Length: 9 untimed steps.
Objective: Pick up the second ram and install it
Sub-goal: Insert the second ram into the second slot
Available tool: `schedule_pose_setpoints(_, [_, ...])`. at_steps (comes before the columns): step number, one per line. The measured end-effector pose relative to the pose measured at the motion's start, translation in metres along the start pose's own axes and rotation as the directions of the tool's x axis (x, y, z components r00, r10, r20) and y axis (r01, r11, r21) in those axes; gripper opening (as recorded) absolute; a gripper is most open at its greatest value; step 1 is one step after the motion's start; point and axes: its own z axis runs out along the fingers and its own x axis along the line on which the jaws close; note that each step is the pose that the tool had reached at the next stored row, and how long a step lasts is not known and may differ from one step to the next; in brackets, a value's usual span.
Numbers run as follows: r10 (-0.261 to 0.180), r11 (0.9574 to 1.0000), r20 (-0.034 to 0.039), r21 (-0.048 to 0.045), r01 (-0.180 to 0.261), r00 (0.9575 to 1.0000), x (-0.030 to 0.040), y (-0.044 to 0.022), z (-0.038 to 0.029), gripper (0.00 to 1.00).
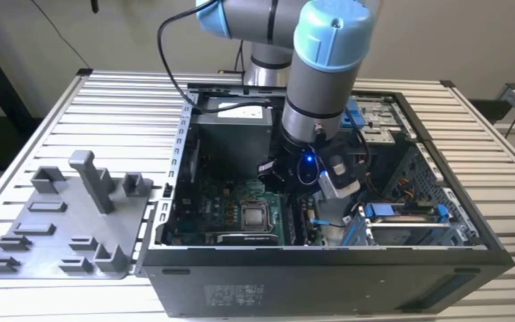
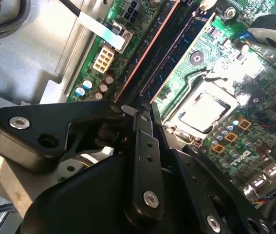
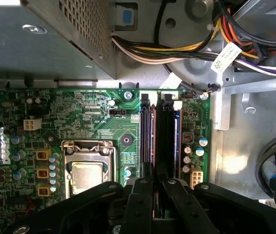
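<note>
A: Why is the arm sunk so deep in the computer case [image 1: 472,235]?

B: The memory slots [image 3: 159,136] lie low on the green motherboard [image 3: 89,122], beside the processor socket [image 3: 86,168], so the end effector [image 3: 155,187] has to come straight down over them. In the first wrist view its fingers [image 3: 140,195] sit close together at the near end of the slots.

A: Is it clenched on the second ram?

B: I can't tell. A thin dark-blue edge with a coppery line runs along the slot in both wrist views; I take that for the second ram [image 2: 145,61], lying in or just over the slot.

A: Seated?

B: Hard to say. The black linkage hides the near end, and the clips there are covered.

A: And the grey fixture tray [image 1: 70,221] on the desk [image 1: 123,107]?

B: It sits on the exterior view's left, well apart from the case. No stick is visible on it.
</note>
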Motion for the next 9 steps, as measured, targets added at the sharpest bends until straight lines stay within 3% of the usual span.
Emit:
schedule_pose_setpoints(7, [0.000,1.0000,0.0000,0.0001,0.000,1.0000,0.0000,0.0000,0.0000,0.16])
schedule_pose_setpoints(8, [0.000,1.0000,0.0000,0.0000,0.000,1.0000,0.0000,0.0000,0.0000,0.22])
schedule_pose_setpoints(9, [0.000,1.0000,0.0000,0.0000,0.000,1.0000,0.0000,0.0000,0.0001,0.22])
